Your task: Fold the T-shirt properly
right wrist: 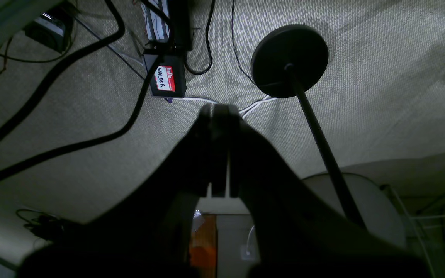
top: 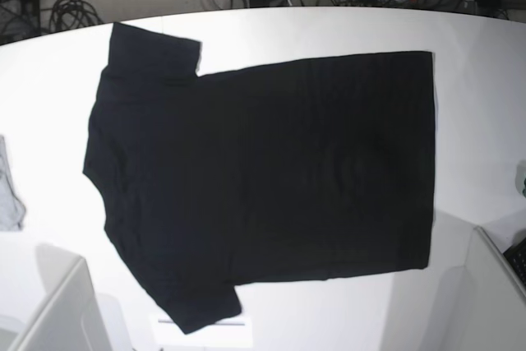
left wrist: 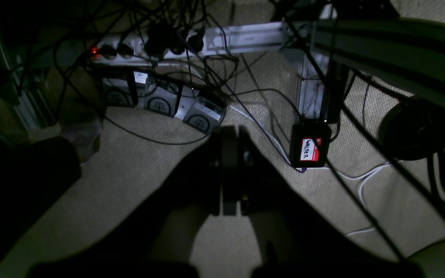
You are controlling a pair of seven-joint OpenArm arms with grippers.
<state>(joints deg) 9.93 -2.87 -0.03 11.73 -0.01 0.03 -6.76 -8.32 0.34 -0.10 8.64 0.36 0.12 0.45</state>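
The T-shirt (top: 263,178) lies flat and spread out on the white table (top: 329,26), plain black side up, with no fold in it yet. Both sleeves sit at the left end of the base view, the hem at the right.

Trouble could come with the first grab. If a gripper pinches only the top layer, or if one arm lifts before the other, the cloth could bunch and the fold would be crooked.

The left gripper (left wrist: 230,133) hangs over the carpet, near a small black box (left wrist: 309,148) and cables. Its fingers look pressed together, though it is very dark. The right gripper (right wrist: 219,110) is closed too, holding nothing, beside a round black stand base (right wrist: 290,60). Neither wrist view shows the shirt, so it is away from both grippers.
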